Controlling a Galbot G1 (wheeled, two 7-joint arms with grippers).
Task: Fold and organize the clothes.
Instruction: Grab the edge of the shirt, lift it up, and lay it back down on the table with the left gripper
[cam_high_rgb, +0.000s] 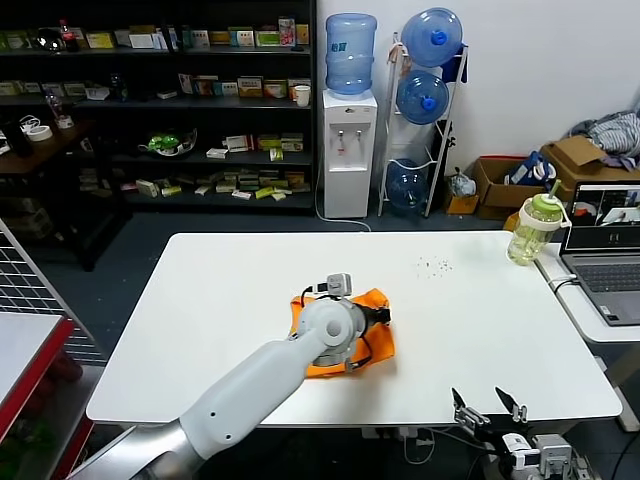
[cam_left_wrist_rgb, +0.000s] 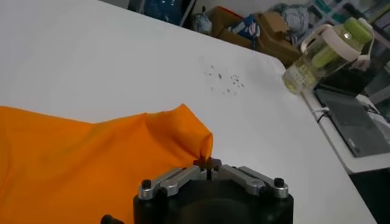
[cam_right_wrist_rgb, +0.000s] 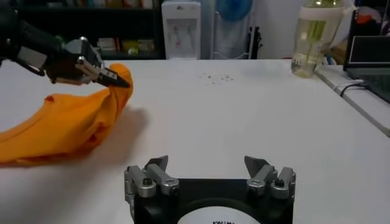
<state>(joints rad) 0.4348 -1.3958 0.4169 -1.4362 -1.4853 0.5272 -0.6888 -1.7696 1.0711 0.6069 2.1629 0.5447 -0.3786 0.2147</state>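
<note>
Where the head view looks down on the white table (cam_high_rgb: 250, 300), the orange T-shirt (cam_high_rgb: 372, 345) lies bunched a little toward six o'clock from the table's middle. The left arm reaches up from seven o'clock, its wrist covering most of the cloth, so the left gripper (cam_high_rgb: 385, 318) is hard to make out here; it seems to sit at the shirt's three o'clock edge. The right gripper (cam_high_rgb: 490, 407) waits off the table's near edge at five o'clock, fingers spread and holding nothing. A green-capped bottle (cam_high_rgb: 535, 228) stands at the table's two o'clock corner, with a laptop (cam_high_rgb: 605, 255) just beside it on the next desk. A water dispenser (cam_high_rgb: 348, 150) stands against the far wall at twelve o'clock.

In the left wrist view, the left gripper (cam_left_wrist_rgb: 208, 162) is clenched on a corner of the T-shirt (cam_left_wrist_rgb: 79, 158); the cloth rises to a peak at the fingertips and slopes away onto the table (cam_left_wrist_rgb: 122, 61). Small dark specks (cam_left_wrist_rgb: 222, 77) dot the table beyond, and the bottle (cam_left_wrist_rgb: 323, 52) stands farther off, near the laptop (cam_left_wrist_rgb: 353, 119).

In the right wrist view, the right gripper (cam_right_wrist_rgb: 210, 172) hovers low over bare table (cam_right_wrist_rgb: 244, 115), its jaws wide apart. Farther off, the left gripper (cam_right_wrist_rgb: 117, 81) pinches the T-shirt (cam_right_wrist_rgb: 67, 125) and lifts its corner clear of the table while the rest lies heaped. The bottle (cam_right_wrist_rgb: 315, 36) and the dispenser (cam_right_wrist_rgb: 181, 27) stand behind.
</note>
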